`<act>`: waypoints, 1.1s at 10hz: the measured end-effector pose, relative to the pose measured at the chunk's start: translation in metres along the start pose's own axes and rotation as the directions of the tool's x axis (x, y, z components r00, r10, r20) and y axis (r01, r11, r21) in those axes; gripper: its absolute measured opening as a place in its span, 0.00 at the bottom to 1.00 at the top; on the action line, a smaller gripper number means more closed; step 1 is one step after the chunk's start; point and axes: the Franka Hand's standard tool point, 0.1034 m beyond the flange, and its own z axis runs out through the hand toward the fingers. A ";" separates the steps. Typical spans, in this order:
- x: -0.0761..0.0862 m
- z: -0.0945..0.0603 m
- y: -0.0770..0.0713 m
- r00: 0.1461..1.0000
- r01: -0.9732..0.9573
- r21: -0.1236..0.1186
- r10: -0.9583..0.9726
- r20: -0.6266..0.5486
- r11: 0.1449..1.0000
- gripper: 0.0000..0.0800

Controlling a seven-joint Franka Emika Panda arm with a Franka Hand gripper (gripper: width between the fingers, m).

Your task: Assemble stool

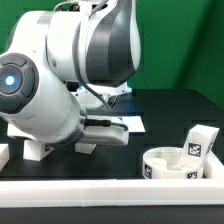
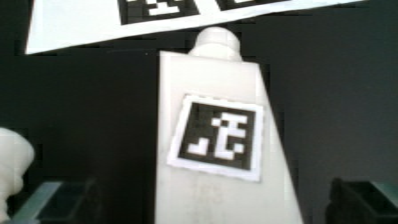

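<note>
The exterior view first. The glossy white-and-grey arm [image 1: 70, 70] fills the upper part and the exterior view's left, with a blue light [image 1: 12, 82] glowing on one rounded joint. On the matte black table [image 1: 170, 108], the thin, flat marker board [image 1: 120, 122] lies near the centre. Low at the exterior view's right sits the round seat [image 1: 168, 163], thick white plastic with square tags [image 1: 150, 169] on its wall. A blocky leg [image 1: 201, 140] stands in it. A long white border rail [image 1: 110, 192] runs along the lower edge.

In the wrist view the gripper [image 2: 205, 200] is spread wide and grasps nothing. Its dark fingers [image 2: 45, 200] flank a tapered leg [image 2: 199, 75], with black gaps on both sides. That leg is smooth and white and carries one black-and-white tag [image 2: 217, 135]. It ends in a rounded peg [image 2: 217, 42] that points toward the marker board.
</note>
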 end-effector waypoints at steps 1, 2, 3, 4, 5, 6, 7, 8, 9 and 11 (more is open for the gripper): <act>0.000 0.000 0.000 1.000 -0.004 -0.001 0.004 -0.002 1.000 0.65; 0.001 0.000 -0.001 1.000 -0.006 -0.002 0.006 -0.004 1.000 0.48; 0.001 0.000 -0.002 1.000 -0.005 -0.003 0.005 -0.005 1.000 0.48; 0.001 0.000 -0.002 1.000 -0.005 -0.003 0.005 -0.006 1.000 0.41; 0.001 0.000 -0.002 1.000 -0.005 -0.003 0.005 -0.006 1.000 0.41; 0.001 -0.001 -0.003 1.000 -0.004 -0.004 0.004 -0.007 1.000 0.41; 0.001 -0.003 -0.008 1.000 0.005 -0.009 -0.005 -0.017 1.000 0.41; -0.004 -0.011 -0.019 0.999 0.020 -0.017 -0.021 -0.030 1.000 0.41; -0.012 -0.022 -0.031 0.999 0.020 -0.023 -0.021 -0.038 1.000 0.41; -0.024 -0.043 -0.057 0.998 -0.035 -0.026 0.034 -0.044 0.999 0.41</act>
